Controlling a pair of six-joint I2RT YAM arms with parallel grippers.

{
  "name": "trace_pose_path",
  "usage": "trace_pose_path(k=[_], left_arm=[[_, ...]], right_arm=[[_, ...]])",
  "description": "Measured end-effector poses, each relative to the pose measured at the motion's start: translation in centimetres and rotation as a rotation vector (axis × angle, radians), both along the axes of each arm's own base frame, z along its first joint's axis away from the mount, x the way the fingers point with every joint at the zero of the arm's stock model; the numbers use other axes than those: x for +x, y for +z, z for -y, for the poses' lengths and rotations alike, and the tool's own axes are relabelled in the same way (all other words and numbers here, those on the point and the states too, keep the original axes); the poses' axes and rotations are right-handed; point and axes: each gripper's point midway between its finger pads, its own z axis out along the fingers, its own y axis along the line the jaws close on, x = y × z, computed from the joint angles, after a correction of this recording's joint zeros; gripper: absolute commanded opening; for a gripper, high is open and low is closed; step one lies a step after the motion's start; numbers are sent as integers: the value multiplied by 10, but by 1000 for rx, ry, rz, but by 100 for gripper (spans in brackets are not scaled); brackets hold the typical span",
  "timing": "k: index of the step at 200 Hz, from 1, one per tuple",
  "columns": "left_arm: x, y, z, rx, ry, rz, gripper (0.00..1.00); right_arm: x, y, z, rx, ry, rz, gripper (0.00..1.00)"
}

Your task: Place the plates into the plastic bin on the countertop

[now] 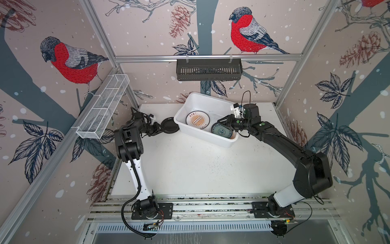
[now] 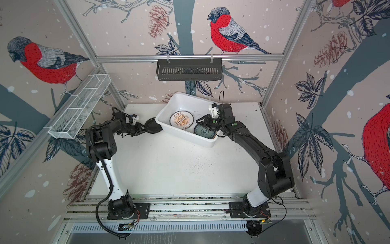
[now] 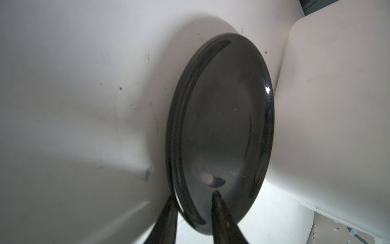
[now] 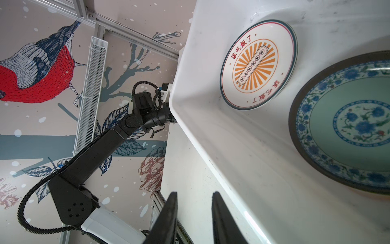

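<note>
The white plastic bin (image 1: 211, 142) (image 2: 191, 95) sits at an angle at the back of the countertop (image 1: 190, 169). Flat inside it lies an orange-sunburst white plate (image 1: 197, 121) (image 4: 257, 65). Beside that, a teal-patterned plate (image 1: 221, 132) (image 4: 348, 126) rests on something with an orange edge. A black plate (image 1: 169, 125) (image 3: 228, 126) lies just outside the bin's left wall (image 3: 337, 105). My left gripper (image 1: 161, 127) (image 3: 193, 193) is part open around the black plate's near rim, one finger under and one on its face. My right gripper (image 1: 222, 123) (image 4: 194, 193) hangs open over the bin's right end, holding nothing.
A black slotted basket (image 1: 209, 69) hangs on the back rail. A white wire-mesh rack (image 1: 103, 112) is fixed along the left wall. Aluminium rails (image 1: 211, 207) with both arm bases run along the front edge.
</note>
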Motion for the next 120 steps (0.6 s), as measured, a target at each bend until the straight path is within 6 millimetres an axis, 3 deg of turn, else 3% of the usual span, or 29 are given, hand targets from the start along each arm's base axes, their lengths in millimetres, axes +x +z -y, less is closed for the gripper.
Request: trace_pose_path(k=[55, 120], left_arm=[[0, -1, 1, -28, 24, -13, 19], [-10, -1, -11, -34, 52, -31, 21]], right_arm=[[-3, 0, -2, -10, 2, -13, 30], [-5, -2, -5, -15, 7, -16, 30]])
